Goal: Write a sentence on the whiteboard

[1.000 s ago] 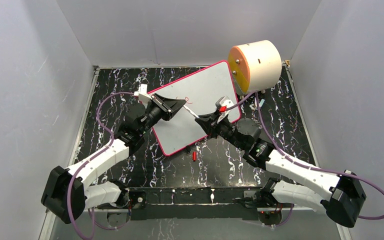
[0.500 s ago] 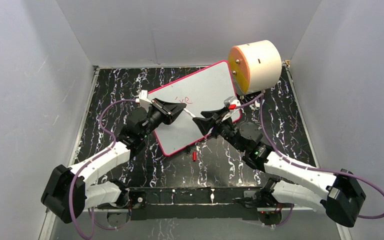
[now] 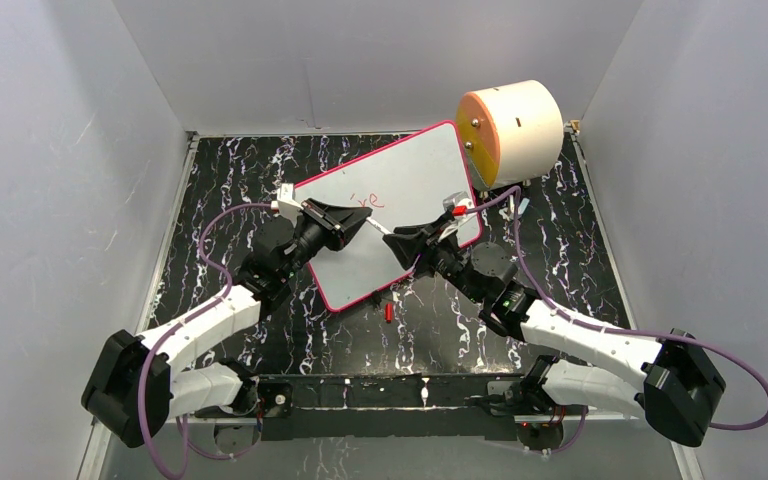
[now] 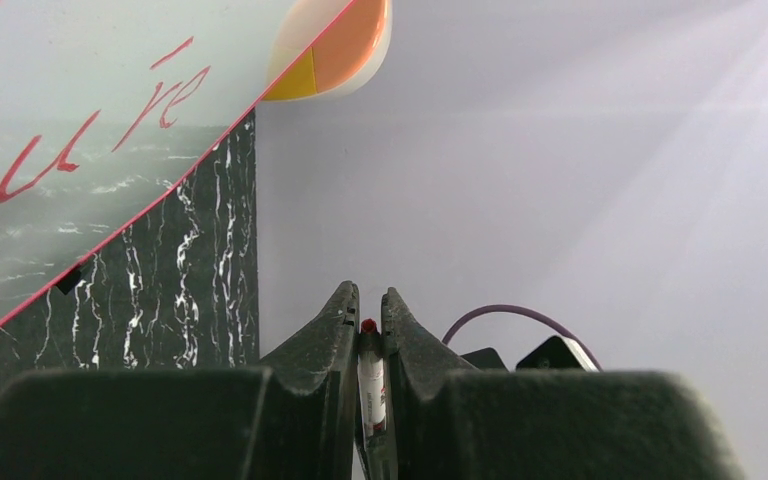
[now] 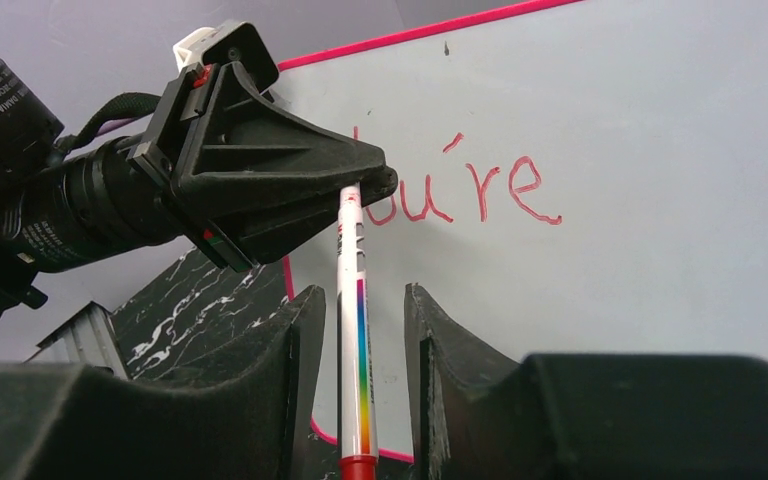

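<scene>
- Table (image 3: 590, 240): black top with white veining, walled in by pale grey panels.
- whiteboard (image 3: 410, 170): glossy white face with a thin pink-red frame. It sits slantwise across the middle of the table, and its far right corner is just beside the cylinder.
- cylinder (image 3: 525, 125): cream body lying on its side at the far right, its orange end face turned toward the board.
- left gripper (image 3: 368, 215): reaches over the left half of the board. Its claw is pressed tight on one end of the marker, whose red tip shows between the fingertips in the left wrist view.
- right gripper (image 3: 397, 240): faces the left one over the board's near right part. Its claw is spread, one finger on either side of the marker's barrel, with a gap showing on both sides.
- marker (image 5: 355, 350): slim white pen with a rainbow stripe and a red end, bridging the two grippers.
- sentence (image 5: 460, 190): red handwriting on the upper part of the board reading "ou're", its first letter hidden behind the left gripper.
- red piece (image 3: 388, 312): small and alone on the table, just off the board's near edge.
</scene>
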You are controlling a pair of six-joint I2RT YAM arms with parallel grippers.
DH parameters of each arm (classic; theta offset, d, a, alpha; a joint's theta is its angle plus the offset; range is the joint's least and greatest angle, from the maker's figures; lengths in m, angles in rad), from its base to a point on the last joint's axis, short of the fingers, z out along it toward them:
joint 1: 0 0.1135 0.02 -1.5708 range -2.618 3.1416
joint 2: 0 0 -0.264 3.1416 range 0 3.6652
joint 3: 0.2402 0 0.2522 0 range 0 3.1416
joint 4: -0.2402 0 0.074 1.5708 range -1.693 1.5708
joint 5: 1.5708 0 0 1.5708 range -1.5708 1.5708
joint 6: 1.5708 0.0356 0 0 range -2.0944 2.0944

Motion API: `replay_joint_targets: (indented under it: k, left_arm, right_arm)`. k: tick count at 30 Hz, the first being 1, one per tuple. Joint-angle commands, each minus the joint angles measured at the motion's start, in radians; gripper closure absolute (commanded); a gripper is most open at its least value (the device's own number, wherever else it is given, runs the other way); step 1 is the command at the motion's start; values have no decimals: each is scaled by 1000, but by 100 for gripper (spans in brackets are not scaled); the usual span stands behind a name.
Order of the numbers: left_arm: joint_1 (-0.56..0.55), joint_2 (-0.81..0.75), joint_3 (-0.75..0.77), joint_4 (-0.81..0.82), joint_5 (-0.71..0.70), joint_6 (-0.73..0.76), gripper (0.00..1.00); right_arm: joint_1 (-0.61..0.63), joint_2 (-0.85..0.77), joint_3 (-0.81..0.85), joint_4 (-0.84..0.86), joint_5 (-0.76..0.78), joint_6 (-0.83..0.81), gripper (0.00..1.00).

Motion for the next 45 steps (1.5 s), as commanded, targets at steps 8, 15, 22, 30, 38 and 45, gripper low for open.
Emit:
replay_joint_targets:
  k: [8,15,22,30,38,45]
  left_arm:
    - [-4,-22,-18,51,-16,-47,100]
    - [-4,-26,-37,51,-11,-47,100]
    - [-4,-75,-54,5,-27,18,99]
    - [-4,-203,44,-272,-140,275,83]
    - [-2,-314,206,-623,-317,612,69]
    - [-2,-316,370,-890,-436,866,63]
  right_arm:
    - [-11,-3,31,79,-20,10,78]
    - [-16,-24,33,82,-40,-23,100]
    - [-32,-31,118,-63,-82,-95,100]
    - [-34,-67,167,-187,-75,-190,100]
    - [-35,-49,312,-462,7,-263,100]
    - [-35,-18,426,-623,70,-331,100]
